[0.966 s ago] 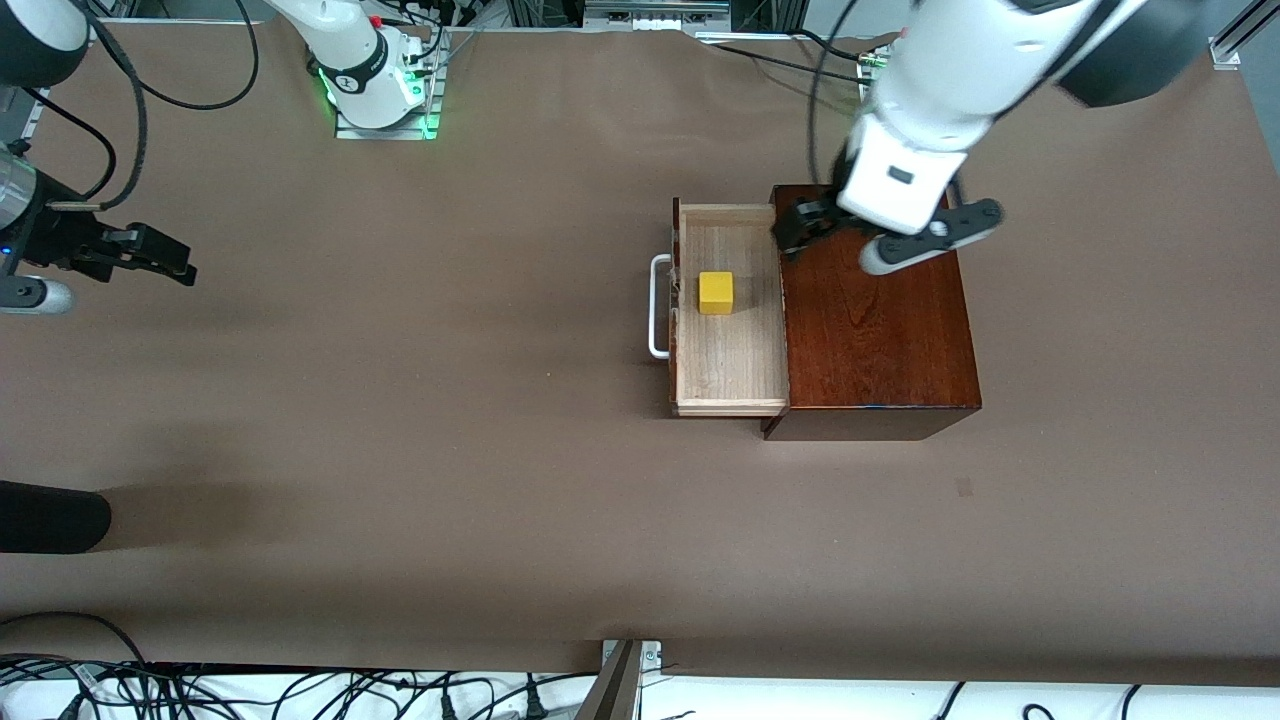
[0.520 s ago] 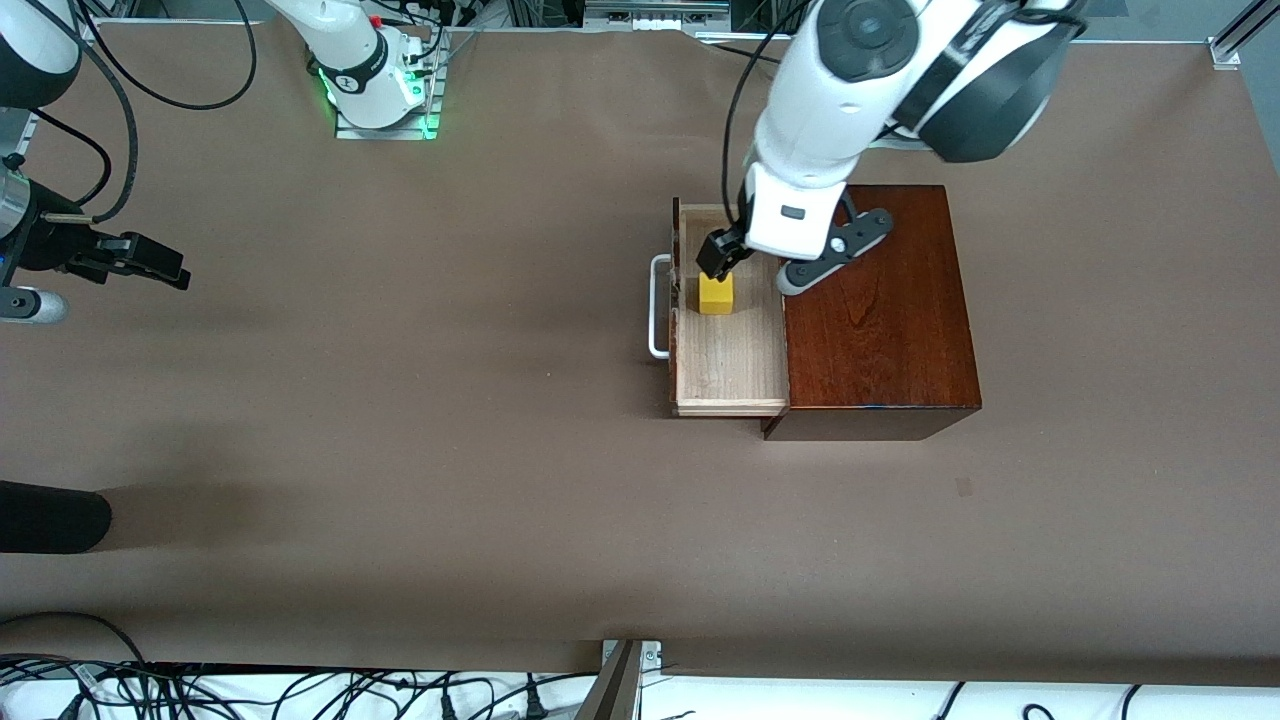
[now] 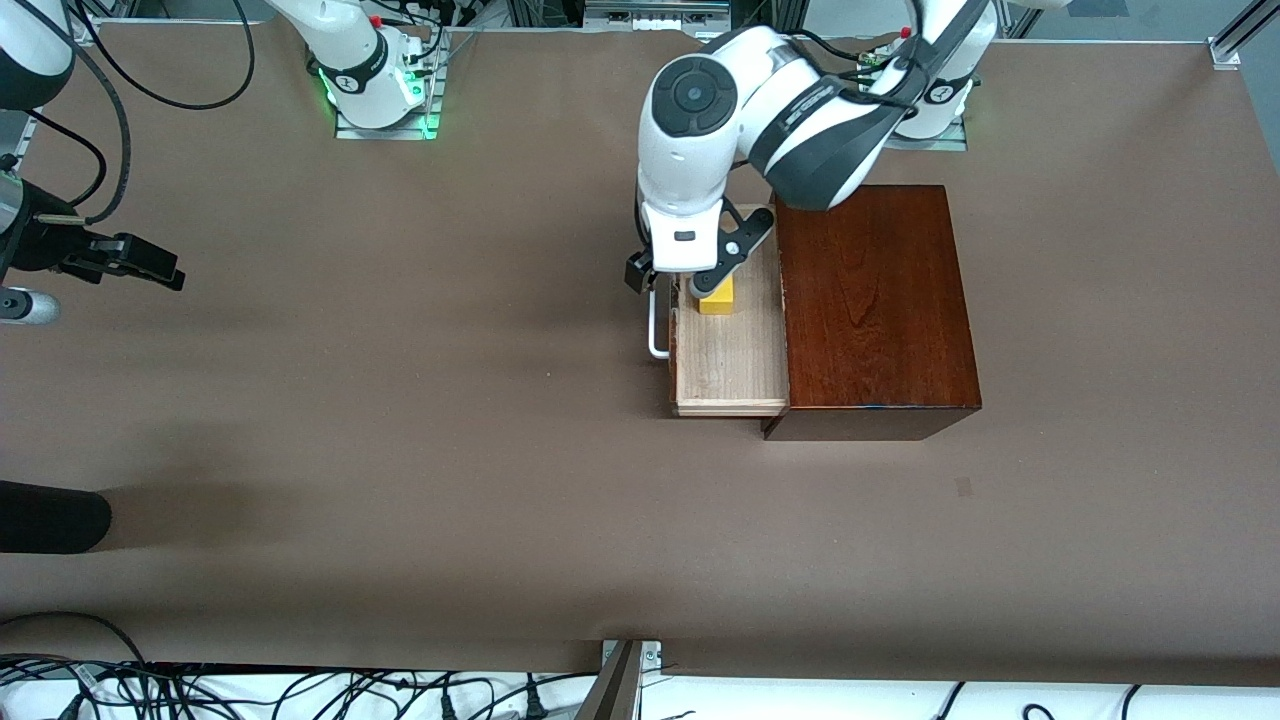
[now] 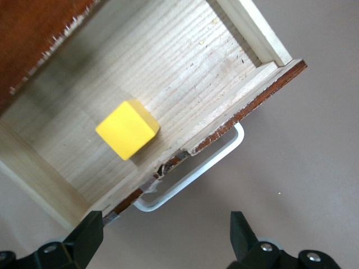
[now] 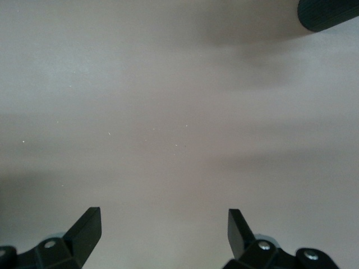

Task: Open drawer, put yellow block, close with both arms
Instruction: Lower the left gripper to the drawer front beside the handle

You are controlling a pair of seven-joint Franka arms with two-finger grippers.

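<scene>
The drawer (image 3: pixel 730 360) stands pulled out of the dark-brown wooden box (image 3: pixel 870 300) toward the right arm's end of the table. The yellow block (image 3: pixel 716 301) lies in the drawer's tray near its front, partly covered by the left arm's hand. My left gripper (image 3: pixel 655 280) hovers over the drawer front and its white bar handle (image 3: pixel 655 335), open and empty. In the left wrist view the block (image 4: pixel 127 129) sits on the tray's pale floor (image 4: pixel 168 67), the handle (image 4: pixel 196 172) shows just above my open left gripper (image 4: pixel 165 235). My right gripper (image 3: pixel 135 262) waits open over bare table (image 5: pixel 162 227).
A black rounded object (image 3: pixel 50 515) lies at the table's edge at the right arm's end, nearer the front camera; it also shows in the right wrist view (image 5: pixel 328 12). Brown table covering (image 3: pixel 400 420) spreads around the box. Cables hang along the near edge.
My left gripper has swung from over the box's top, across the tray and the block, to over the drawer front and handle. The right gripper has barely shifted.
</scene>
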